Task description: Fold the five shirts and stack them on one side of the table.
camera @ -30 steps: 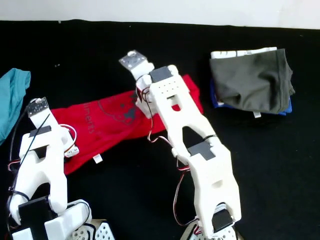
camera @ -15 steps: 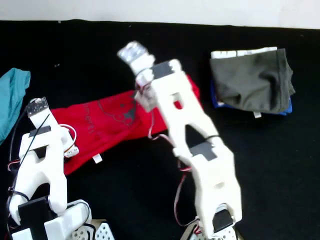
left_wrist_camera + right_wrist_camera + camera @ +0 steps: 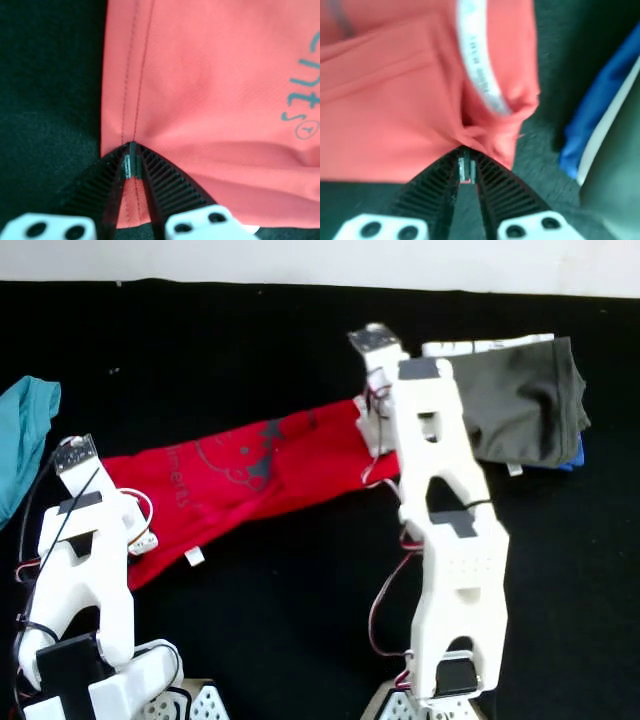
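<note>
item: red shirt (image 3: 240,475). lies on the black tabletop (image 3: 250,630), drawn out in a long band from near left to far right, printed side up, with a cartoon graphic and pale lettering along its middle. a small white tag (image 3: 195,557) sticks out from its near edge. its right end is just beside the stack of folded shirts.

item: left tool (image 3: 131,150). on the left arm (image 3: 85,560), at the left end of the red shirt. the ribbed fingers are pressed together on the stitched hem, pinching the red cloth between their tips. the fabric creases away from the grip.

item: right tool (image 3: 465,152). on the right arm (image 3: 450,540), at the right end of the red shirt. the fingers are pinched on a bunched fold of red cloth close to the white neck tape (image 3: 477,65), which curls over above the grip.

item: stack of folded shirts, far right of the tabletop. grey shirt (image 3: 520,405) on top, somewhat rumpled; blue shirt (image 3: 570,458) under it, showing at the near right edge; a white edge (image 3: 485,345) shows along the far side. the right arm crosses in front of the stack's left part in the high view.

item: teal shirt (image 3: 25,435). unfolded, at the far left edge of the tabletop, well apart from the stack and near the left arm.
</note>
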Available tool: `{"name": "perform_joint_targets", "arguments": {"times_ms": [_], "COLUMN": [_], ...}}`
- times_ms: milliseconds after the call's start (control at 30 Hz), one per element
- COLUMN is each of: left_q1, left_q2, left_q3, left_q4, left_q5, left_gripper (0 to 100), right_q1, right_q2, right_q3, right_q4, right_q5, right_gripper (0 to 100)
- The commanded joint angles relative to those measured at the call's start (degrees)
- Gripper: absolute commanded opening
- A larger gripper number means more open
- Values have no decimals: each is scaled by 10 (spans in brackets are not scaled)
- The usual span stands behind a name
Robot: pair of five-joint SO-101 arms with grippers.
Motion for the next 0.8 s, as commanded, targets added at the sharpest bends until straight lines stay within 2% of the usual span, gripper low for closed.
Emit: {"name": "perform_joint_targets", "arguments": {"times_ms": [0,233,467,600,767], "left_q1": [-7,-8,-8,-22,-75], "left_q2": [0,-11,-165,-235,-204], "left_q3": [4,-6,-94,-103,-110], "left_q4": [-7,11,191,222,215], "left_q5": [3,3,59,57,56], "left_gripper": [9,9,12,23,217], "right_q1": [35,38,11,-6,-28], "right_q2": [-3,-77,-216,-271,-328], "right_q3": [1,-4,-7,-7,-7], "right_q4": [-21,40,103,142,196], "right_q5": [6,6,5,6,7], "right_gripper": [6,6,6,6,6]}}
